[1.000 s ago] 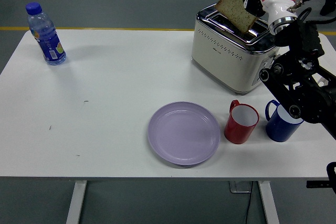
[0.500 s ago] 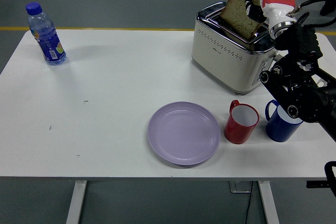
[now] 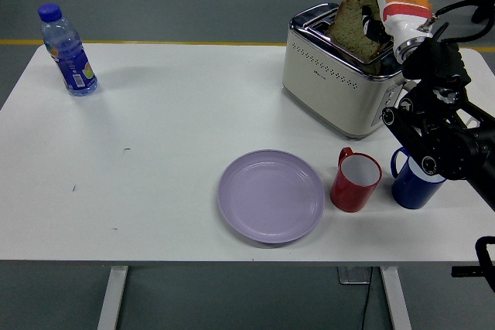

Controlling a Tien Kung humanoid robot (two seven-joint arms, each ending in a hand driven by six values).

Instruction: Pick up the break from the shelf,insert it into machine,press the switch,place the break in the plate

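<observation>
White table [image 3: 155, 191] seen from above, its near edge running along the bottom of the view. Nearest, a little right of centre, sits a round lilac plate [image 3: 271, 195] with nothing on it. Just to the right of the plate stands a red mug [image 3: 356, 180] with a white inside, its handle turned toward the far left, and just beside that, further right, a blue mug [image 3: 414, 179] partly hidden behind the robot's black right arm [image 3: 445, 125], which comes in from the right edge and reaches toward the far side. Farther back on the right stands a cream and chrome two-slot toaster [image 3: 340, 83], set at an angle, with a row of small holes along its long side. At the top of the toaster, a slice of brown bread [image 3: 354, 22] leans tilted with its lower part down in one of the slots and its upper part sticking out. The right hand [image 3: 390, 13], white with an orange and a red band at the wrist, is closed around the upper right edge of the slice, its dark fingers [image 3: 372, 28] against the crumb. Far off at the far left corner of the table, well apart from everything else, a clear plastic water bottle [image 3: 68, 52] with a blue cap and blue label stands upright.
</observation>
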